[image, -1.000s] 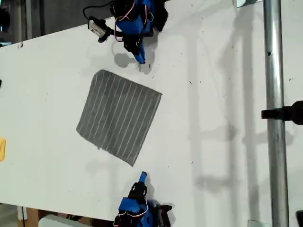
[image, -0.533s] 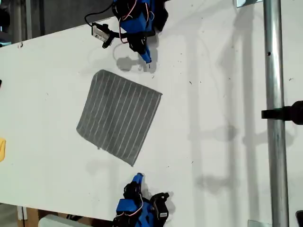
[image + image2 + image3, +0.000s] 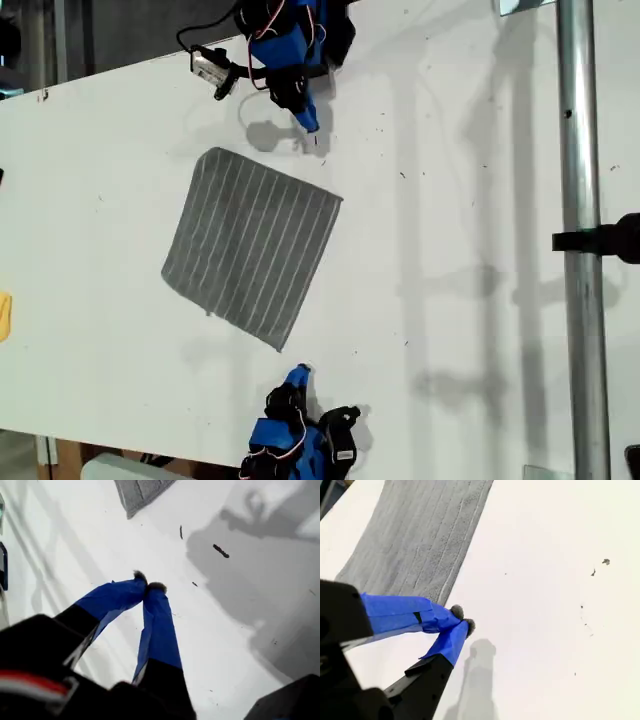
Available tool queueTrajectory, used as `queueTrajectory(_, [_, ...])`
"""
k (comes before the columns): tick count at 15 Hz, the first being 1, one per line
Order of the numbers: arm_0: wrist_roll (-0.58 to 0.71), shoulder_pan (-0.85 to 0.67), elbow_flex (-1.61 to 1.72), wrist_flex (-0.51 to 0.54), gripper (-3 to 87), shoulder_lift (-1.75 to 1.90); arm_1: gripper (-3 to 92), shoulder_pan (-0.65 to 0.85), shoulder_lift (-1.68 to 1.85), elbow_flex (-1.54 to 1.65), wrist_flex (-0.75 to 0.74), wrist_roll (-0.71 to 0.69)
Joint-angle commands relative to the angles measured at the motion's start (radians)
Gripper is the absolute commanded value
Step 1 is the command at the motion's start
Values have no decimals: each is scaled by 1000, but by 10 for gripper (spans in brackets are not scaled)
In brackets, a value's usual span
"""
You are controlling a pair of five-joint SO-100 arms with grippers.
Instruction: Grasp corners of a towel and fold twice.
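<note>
The grey striped towel (image 3: 255,245) lies flat and unfolded on the white table (image 3: 450,200). My first gripper (image 3: 312,128) hangs at the top of the exterior view, shut and empty, a short way from the towel's corner (image 3: 340,202). In the first wrist view its fingertips (image 3: 148,584) touch, with one towel corner (image 3: 131,513) further off. My second gripper (image 3: 297,374) sits at the bottom of the exterior view, shut, just beside the nearest corner (image 3: 280,346). The second wrist view shows the closed gripper (image 3: 463,620) over bare table beside the towel (image 3: 420,535).
A metal pole (image 3: 580,250) with a black clamp (image 3: 605,240) runs down the exterior view's right. A small yellow object (image 3: 5,315) lies at that view's left edge. Small dark specks (image 3: 220,550) dot the table. The table edge runs along the top left.
My first gripper has shifted slightly toward the exterior view's right. My second gripper has drawn a little toward that view's left and bottom. The towel has not moved.
</note>
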Motion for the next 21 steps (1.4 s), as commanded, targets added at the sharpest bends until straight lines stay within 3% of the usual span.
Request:
queueTrajectory(1, [-26,23,-163,43,-29,-44,-3,0,-184,-195,-57,-15])
queueTrajectory(5, [100,-14,-683,60,-29,-632,-3,75,-721,-692,-51,-193])
queueTrajectory(11, [328,-115,-1390,311,-29,-1161,-3,110,-1324,-1443,160,-397])
queueTrajectory(14, [364,-124,-1489,339,-29,-1261,17,112,-1443,-1592,202,-439])
queueTrajectory(15, [367,-135,-1483,341,-29,-1262,120,115,-1465,-1603,221,-448])
queueTrajectory(16, [368,-138,-1474,341,-29,-1264,319,120,-1482,-1620,244,-500])
queueTrajectory(17, [371,-143,-1463,337,-29,-1266,381,124,-1491,-1628,256,-541])
queueTrajectory(21, [371,-158,-1422,331,-29,-1285,464,163,-1597,-1580,267,-630])
